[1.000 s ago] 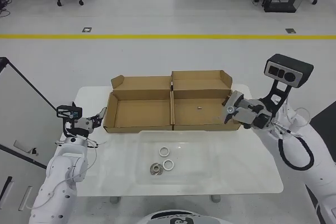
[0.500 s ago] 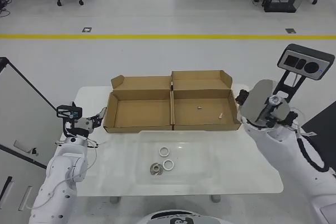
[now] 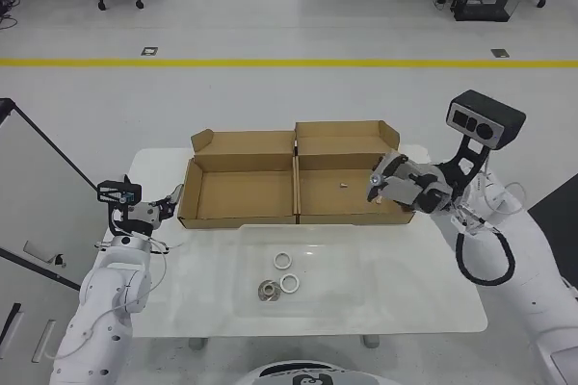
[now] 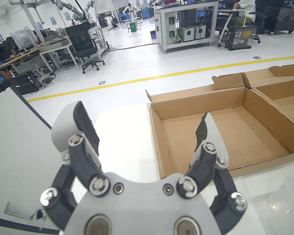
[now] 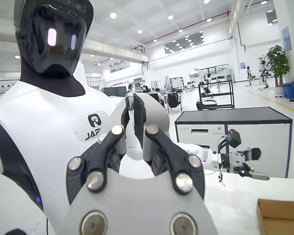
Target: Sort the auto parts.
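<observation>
Cardboard is what I am working over: two open boxes stand side by side at the far half of the table point(image 3: 405, 279), the left box point(image 3: 241, 195) touching the right box point(image 3: 323, 199). My right gripper point(image 3: 377, 185) hangs over the right end of the right box, its fingers pinched tight on a small ribbed metal bolt point(image 5: 129, 101) whose tip pokes out past the fingertips. A small metal part point(image 3: 343, 182) lies on that box's floor, near the back wall. My left gripper point(image 3: 170, 200) sits just beside the left box's outer wall, jaws spread wide. In front of the boxes a white ring point(image 3: 282, 260), a second white ring point(image 3: 290, 283) and a grey metal ring point(image 3: 268, 289) lie close together on the table.
</observation>
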Robot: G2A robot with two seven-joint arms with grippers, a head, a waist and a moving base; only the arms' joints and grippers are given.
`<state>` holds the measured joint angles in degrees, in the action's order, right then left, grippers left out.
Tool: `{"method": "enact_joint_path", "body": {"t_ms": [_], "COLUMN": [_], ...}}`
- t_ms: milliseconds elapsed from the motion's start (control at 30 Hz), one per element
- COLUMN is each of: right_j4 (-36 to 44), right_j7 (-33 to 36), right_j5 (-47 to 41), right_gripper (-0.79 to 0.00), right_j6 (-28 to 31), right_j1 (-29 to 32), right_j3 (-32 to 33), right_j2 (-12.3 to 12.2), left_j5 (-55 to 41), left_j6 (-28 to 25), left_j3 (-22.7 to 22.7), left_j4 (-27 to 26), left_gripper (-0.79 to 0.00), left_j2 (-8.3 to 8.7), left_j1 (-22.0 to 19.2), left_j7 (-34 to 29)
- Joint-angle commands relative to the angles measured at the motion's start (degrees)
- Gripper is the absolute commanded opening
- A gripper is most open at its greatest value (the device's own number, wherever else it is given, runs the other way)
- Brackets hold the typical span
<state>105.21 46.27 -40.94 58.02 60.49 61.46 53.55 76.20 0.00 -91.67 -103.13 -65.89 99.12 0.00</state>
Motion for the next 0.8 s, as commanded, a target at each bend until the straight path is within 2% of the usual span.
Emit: {"method": "enact_joint_path", "body": {"t_ms": [0, 267, 467, 767], "right_j4": [0.35, 3.45, 6.09, 3.33], "right_j7": [0.02, 0.02, 0.07, 4.16], "right_j5": [-1.11, -16.7, -26.06, -27.44], "right_gripper": [-0.785, -0.785, -0.785, -0.785], "right_j6": [-0.02, -0.02, -0.05, -4.15], "right_j1": [0.19, 1.2, 2.08, 3.32], "right_j3": [0.05, -1.43, -0.57, 3.24], "right_j2": [-0.15, 0.43, 1.82, 3.99], "left_j5": [0.0, 0.0, 0.0, 0.0], "left_j6": [0.0, 0.0, 0.0, 0.0], "left_j3": [0.0, 0.0, 0.0, 0.0], "left_j4": [0.0, 0.0, 0.0, 0.0], "left_gripper": [0.0, 0.0, 0.0, 0.0], "left_j2": [0.0, 0.0, 0.0, 0.0], "left_j1": [0.0, 0.0, 0.0, 0.0], "left_j7": [0.0, 0.0, 0.0, 0.0]}}
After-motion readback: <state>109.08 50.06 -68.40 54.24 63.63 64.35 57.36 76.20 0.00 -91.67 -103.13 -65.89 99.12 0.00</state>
